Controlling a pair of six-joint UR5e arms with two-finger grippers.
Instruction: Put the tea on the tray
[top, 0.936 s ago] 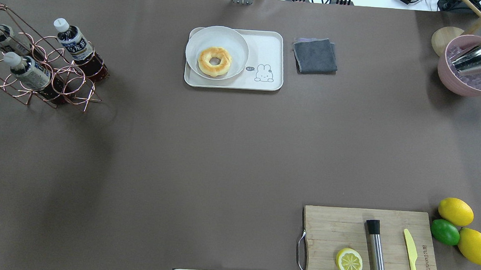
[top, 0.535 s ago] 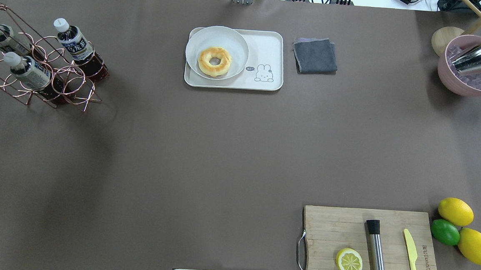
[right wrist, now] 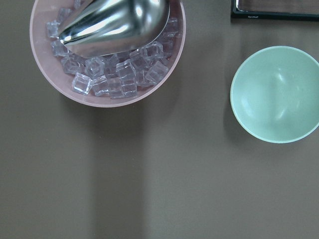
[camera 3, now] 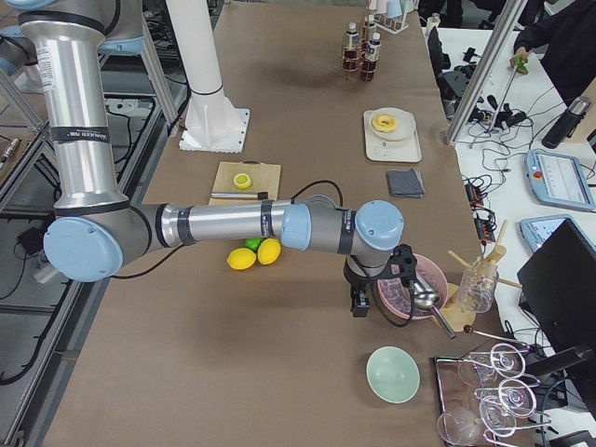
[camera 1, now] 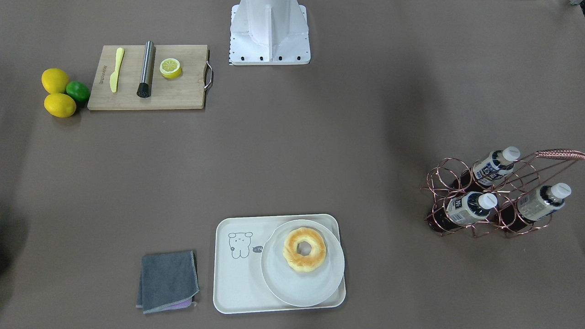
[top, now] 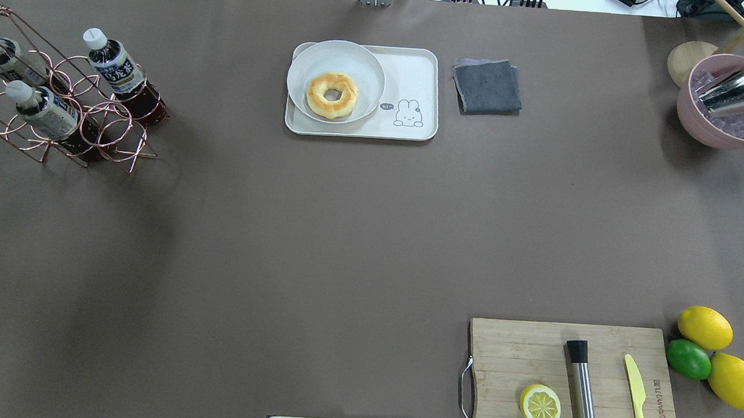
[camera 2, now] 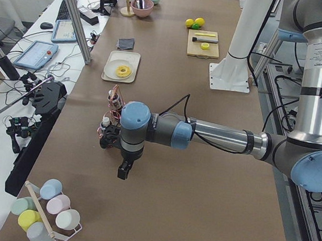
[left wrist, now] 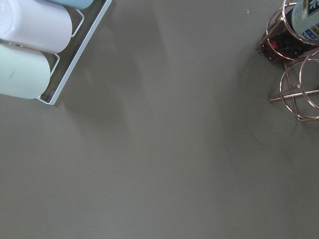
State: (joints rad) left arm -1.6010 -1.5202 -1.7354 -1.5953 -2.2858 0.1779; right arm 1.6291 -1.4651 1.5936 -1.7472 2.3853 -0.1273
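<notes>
The tea (top: 114, 67) (camera 1: 464, 206), a small bottle of dark liquid with a white cap and a dark-blue-and-white label, stands upright in a copper wire rack (top: 115, 135) at the far left, beside two other bottles. The cream tray (top: 412, 76) (camera 1: 233, 274) with the cartoon drawing lies at the far middle. My left gripper (camera 2: 122, 174) hangs over bare table toward the left end, near the rack. My right gripper (camera 3: 358, 303) hangs beside the pink ice bowl (right wrist: 107, 94). Both show only in side views, so I cannot tell whether they are open or shut.
A white plate (top: 355, 56) with a doughnut (top: 332, 95) covers the tray's left half. A grey cloth (top: 487, 85) lies right of the tray. A cutting board (top: 512, 353) with a lemon half, muddler and knife lies near right. A green bowl (right wrist: 276, 94) and a cup rack (left wrist: 30, 45) stand near the table's ends.
</notes>
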